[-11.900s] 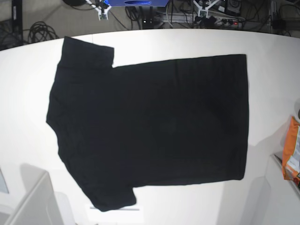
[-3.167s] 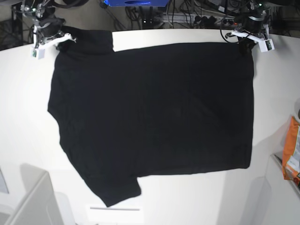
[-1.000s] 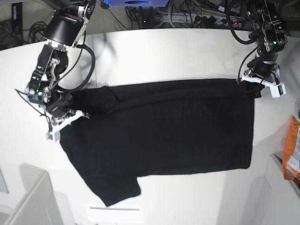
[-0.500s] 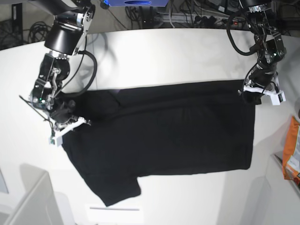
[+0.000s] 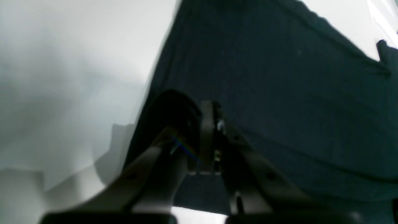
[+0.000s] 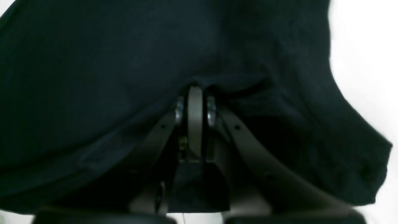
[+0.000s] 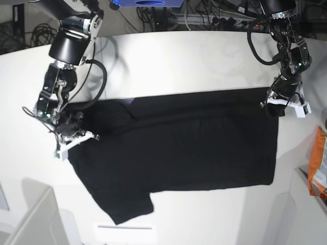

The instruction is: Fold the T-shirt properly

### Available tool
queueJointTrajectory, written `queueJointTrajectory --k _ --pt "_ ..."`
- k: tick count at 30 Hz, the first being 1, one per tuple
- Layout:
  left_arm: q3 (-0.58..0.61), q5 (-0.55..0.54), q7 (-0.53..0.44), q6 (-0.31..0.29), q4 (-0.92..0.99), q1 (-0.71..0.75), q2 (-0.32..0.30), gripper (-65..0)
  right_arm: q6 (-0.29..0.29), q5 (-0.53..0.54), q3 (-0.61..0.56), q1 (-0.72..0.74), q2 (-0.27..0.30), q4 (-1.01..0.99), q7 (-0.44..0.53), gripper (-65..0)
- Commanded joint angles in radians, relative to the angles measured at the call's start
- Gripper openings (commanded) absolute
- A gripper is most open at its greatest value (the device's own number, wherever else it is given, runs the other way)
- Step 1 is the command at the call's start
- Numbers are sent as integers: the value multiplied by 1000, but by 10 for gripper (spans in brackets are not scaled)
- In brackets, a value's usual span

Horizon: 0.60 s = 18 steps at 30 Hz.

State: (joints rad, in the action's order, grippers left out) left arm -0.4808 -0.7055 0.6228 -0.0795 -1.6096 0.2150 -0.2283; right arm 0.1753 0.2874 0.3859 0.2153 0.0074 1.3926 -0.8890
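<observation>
**Two grippers pinch shirt's far edge**

The black T-shirt (image 7: 179,148) lies on the white table (image 7: 204,56), its far edge doubled toward the near side. The left gripper (image 7: 278,106) and right gripper (image 7: 71,140) each clamp that edge's corners.

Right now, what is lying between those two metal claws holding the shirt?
In the base view only the T-shirt spans from the right gripper to the left gripper, its folded top edge stretched between them.
</observation>
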Motion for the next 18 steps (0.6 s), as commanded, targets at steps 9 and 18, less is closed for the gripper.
queueJointTrajectory --k 9,18 --pt "-14 -4 49 -9 -24 -48 -16 -461 -12 17 8 20 9 24 23 -479" --pt "-72 -12 45 -13 -51 -39 -16 -375 -15 17 9 -63 7 146 176 -332"
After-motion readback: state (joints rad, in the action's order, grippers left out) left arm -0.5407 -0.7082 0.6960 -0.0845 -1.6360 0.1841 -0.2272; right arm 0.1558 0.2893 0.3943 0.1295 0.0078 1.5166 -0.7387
